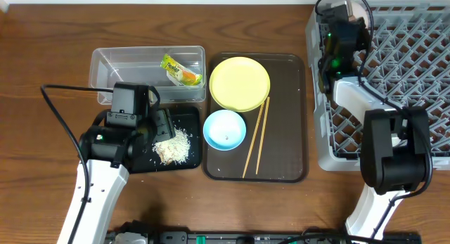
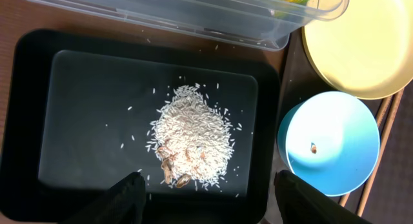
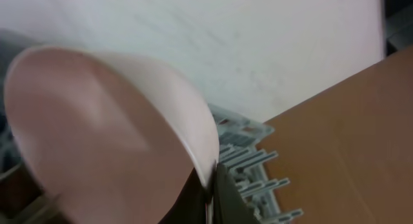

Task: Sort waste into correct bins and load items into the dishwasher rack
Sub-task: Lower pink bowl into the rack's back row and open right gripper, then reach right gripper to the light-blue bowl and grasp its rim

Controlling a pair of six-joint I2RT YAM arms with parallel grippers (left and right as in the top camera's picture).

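The rice [image 2: 193,137] lies binned just ahead of the wide-open, empty left tool [image 2: 213,195], the wrapper [image 1: 181,70] beyond it, while the right tool [image 3: 210,192] pinches the pink bowl [image 3: 97,133] by the rack [image 1: 422,54]; plate [image 1: 239,84], blue bowl [image 1: 225,129] and chopsticks [image 1: 256,135] await loading.

Brown wooden table [image 1: 42,40] — white wall [image 3: 258,43] (blurred) behind.
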